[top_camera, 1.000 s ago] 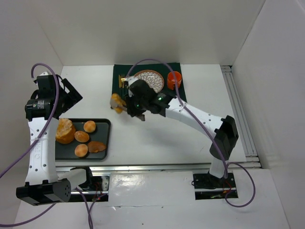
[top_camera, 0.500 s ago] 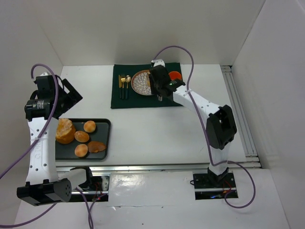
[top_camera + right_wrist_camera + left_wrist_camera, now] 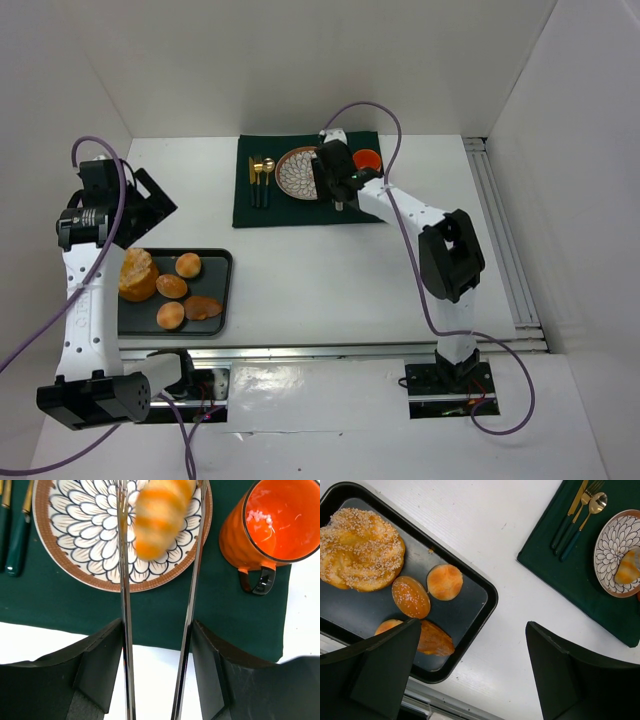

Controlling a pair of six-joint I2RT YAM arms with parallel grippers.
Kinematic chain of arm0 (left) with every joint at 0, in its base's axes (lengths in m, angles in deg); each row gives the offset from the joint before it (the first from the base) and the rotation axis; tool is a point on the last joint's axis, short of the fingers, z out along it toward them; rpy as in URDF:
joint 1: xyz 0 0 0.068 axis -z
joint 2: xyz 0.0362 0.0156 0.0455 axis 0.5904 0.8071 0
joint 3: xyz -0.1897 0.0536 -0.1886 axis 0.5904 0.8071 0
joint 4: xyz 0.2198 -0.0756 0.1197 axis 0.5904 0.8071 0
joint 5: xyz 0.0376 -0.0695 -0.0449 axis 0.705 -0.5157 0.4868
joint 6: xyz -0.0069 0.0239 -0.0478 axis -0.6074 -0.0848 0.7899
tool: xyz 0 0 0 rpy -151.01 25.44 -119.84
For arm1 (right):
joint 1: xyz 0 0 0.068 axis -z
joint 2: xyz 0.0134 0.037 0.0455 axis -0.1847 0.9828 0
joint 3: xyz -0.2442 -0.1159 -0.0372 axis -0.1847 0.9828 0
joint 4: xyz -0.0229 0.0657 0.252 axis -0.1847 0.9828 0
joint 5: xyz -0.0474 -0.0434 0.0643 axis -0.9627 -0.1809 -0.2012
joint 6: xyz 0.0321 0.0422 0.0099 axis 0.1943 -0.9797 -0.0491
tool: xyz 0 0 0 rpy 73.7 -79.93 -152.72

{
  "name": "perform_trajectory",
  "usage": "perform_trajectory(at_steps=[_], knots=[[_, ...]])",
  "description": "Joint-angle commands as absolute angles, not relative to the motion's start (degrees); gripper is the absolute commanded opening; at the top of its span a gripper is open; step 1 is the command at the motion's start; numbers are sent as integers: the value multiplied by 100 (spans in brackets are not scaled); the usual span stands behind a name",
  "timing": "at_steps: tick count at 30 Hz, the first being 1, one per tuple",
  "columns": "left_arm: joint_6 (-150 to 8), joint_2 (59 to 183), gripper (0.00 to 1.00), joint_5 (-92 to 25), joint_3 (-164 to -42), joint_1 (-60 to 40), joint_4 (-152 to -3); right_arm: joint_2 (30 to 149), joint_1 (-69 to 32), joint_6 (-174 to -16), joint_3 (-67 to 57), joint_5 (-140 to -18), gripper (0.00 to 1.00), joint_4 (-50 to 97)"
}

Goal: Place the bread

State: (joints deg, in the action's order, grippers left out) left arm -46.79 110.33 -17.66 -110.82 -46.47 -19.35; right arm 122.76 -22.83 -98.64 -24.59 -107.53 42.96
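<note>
White worktop (image 3: 330,270) fills the floor of a plain white enclosure, with both arm bases at its near edge. Close to the near left corner sits a black tray (image 3: 470,580) carrying most of the bread: a large seeded loaf (image 3: 360,550) at its left end, three small round buns (image 3: 445,581) beside it, and a flat brown piece (image 3: 435,640) at the tray's near side. The left tool (image 3: 474,627) hangs beyond the tray's far side, released, its dark fingers spread wide with nothing between them.

Toward the middle of the far edge lies a dark green cloth (image 3: 150,615). On it, from left to right, are gold-and-green cutlery (image 3: 260,178), a patterned plate (image 3: 75,535) and an orange cup (image 3: 265,530). The right tool (image 3: 160,490) is over the plate, its two thin fingers (image 3: 124,605) held parallel. The ridged roll (image 3: 160,520) lies between them at the plate's right side. It is blurred in the right wrist view, but the fingers do not grasp it.
</note>
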Motion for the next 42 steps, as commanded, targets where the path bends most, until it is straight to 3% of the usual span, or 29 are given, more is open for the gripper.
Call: perform_trajectory(at_steps=[1, 7, 11, 18, 21, 29, 30, 31, 33, 35, 42], knots=[[-4714, 11027, 99, -1834, -11090, -4691, -2069, 11699, -2241, -9878, -2572, -10726, 62, 3786], [-4863, 11132, 99, -2027, -11090, -4691, -2183, 11330, -2662, -9878, -2493, -10471, 62, 3469], [-4811, 11132, 99, -2281, -11012, -4691, -2183, 11803, -3005, -9878, -2957, -10050, 62, 3469], [-4644, 11009, 99, -2291, -10792, -4691, -2193, 13479, -3585, -10062, -4548, -9732, 62, 3118], [-4425, 10808, 99, -2431, -10599, -4691, -2297, 13921, -3734, -10062, -4777, -9732, 62, 2076], [-4248, 10623, 99, -2615, -10317, -4691, -2350, 15978, -3911, -10370, -6588, -9795, 62, 1264], [-4248, 10623, 99, -2616, -10264, -4691, -2350, 16083, -3911, -10422, -6685, -9594, 79, 915], [-4248, 10623, 99, -2668, -10264, -4691, -2350, 16206, -3911, -10423, -6851, -9435, 88, 911], [-4248, 10623, 99, -2669, -10202, -4691, -2350, 16576, -3911, -10475, -7316, -9119, 100, 1024], [-4248, 10675, 99, -2669, -10150, -4691, -2350, 16420, -3911, -10475, -7485, -8942, 100, 1183], [-4196, 11176, 99, -2160, -10308, -4744, -2298, 14206, -3569, -10352, -5133, -8941, 100, 1121]])
